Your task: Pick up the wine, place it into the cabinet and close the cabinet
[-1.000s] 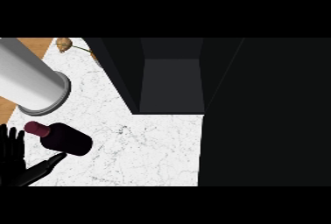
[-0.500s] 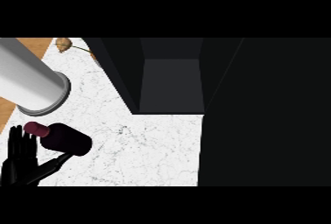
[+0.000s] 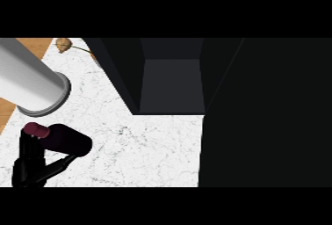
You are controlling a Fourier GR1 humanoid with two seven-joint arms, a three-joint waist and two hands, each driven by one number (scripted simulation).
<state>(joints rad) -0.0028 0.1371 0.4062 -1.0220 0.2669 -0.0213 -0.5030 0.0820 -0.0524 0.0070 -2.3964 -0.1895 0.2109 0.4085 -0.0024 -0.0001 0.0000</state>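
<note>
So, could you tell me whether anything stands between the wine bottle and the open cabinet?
Nothing visible does: only bare marble counter lies between the wine bottle and the cabinet; the grey cylinder stands aside, left.

We log the left hand (image 3: 29, 169), just below and left of the wine bottle (image 3: 65, 139): matt black all over. Fingers (image 3: 29, 145) read as slim, straight-sided bars; the thumb (image 3: 62, 163) is thicker, with a faint lighter edge. The palm is a broader black block. We cannot see the forearm.
</note>
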